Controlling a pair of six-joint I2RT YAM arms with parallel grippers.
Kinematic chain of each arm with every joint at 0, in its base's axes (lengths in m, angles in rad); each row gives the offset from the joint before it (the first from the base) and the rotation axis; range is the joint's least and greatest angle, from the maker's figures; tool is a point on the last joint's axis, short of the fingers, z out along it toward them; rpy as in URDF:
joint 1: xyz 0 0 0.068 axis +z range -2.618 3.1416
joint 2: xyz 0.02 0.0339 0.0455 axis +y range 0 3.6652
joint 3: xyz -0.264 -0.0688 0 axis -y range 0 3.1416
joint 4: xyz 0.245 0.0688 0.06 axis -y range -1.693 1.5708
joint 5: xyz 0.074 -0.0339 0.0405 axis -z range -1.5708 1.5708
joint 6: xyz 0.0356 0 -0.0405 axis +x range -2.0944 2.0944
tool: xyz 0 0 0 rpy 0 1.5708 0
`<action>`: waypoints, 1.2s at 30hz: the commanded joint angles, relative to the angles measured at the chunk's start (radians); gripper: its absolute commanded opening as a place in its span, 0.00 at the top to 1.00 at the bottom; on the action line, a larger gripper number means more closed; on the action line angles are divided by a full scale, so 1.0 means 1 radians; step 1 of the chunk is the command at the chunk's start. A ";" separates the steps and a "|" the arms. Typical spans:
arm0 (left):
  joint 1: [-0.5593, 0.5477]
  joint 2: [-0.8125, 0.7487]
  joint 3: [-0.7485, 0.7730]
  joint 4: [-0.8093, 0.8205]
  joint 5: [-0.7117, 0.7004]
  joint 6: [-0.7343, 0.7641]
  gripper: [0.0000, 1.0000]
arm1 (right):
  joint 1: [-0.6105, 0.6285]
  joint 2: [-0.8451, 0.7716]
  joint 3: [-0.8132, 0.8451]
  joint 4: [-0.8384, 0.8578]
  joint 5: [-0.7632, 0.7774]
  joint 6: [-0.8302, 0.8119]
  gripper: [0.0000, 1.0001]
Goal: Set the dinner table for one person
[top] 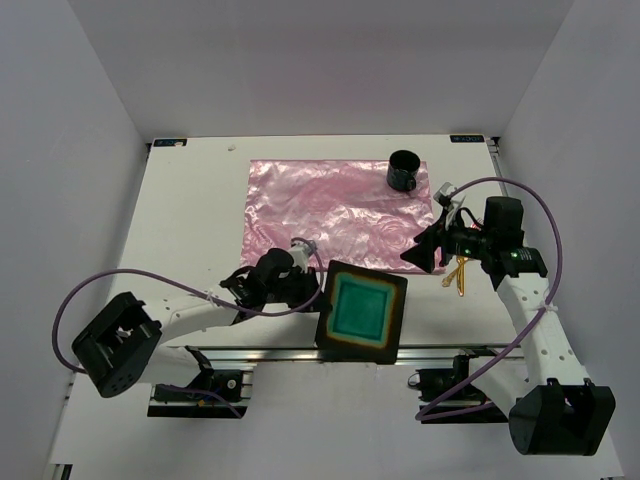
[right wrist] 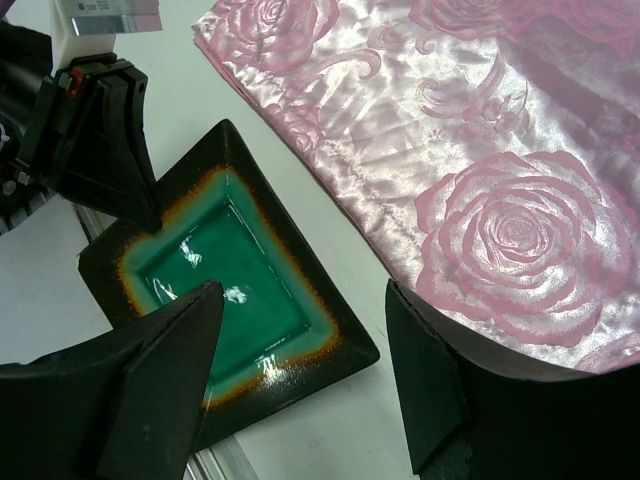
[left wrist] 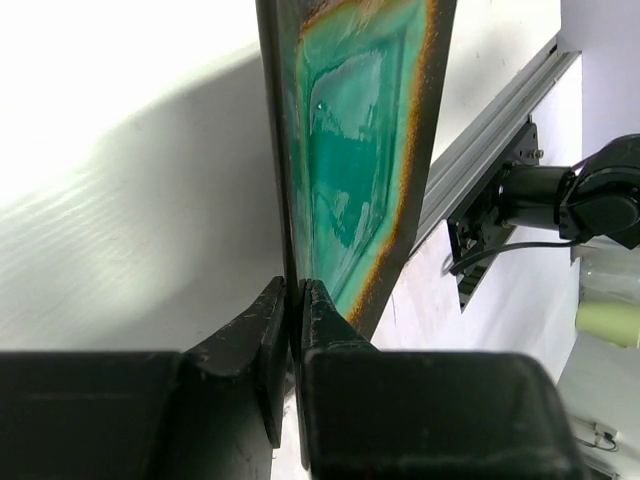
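A square black plate with a green centre (top: 361, 310) is at the front edge of the white dinner table (top: 190, 210), just below the shiny pink placemat (top: 330, 205). My left gripper (top: 318, 288) is shut on the plate's left rim; in the left wrist view the fingers (left wrist: 296, 310) pinch the rim of the plate (left wrist: 350, 150). My right gripper (top: 418, 252) is open and empty, over the placemat's right edge. In the right wrist view it (right wrist: 305, 340) hangs above the plate (right wrist: 230, 300) and the placemat (right wrist: 470, 150). A black mug (top: 404, 171) stands on the placemat's far right corner.
Gold cutlery (top: 459, 272) lies on the table right of the placemat, partly under my right arm. The table's metal rail (top: 300, 352) runs along the front, under the plate's near edge. White walls enclose the table on three sides.
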 commanded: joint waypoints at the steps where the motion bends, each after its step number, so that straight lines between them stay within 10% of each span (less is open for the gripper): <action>1: 0.052 -0.068 0.055 0.030 0.050 0.043 1.00 | -0.005 -0.022 0.041 0.038 0.006 0.021 0.29; 24: 0.371 0.054 0.256 0.120 0.363 0.007 1.00 | -0.027 -0.036 0.002 0.086 0.011 0.056 0.29; 36: 0.510 0.372 0.564 0.108 0.547 0.040 1.00 | -0.056 -0.019 -0.016 0.104 0.006 0.059 0.29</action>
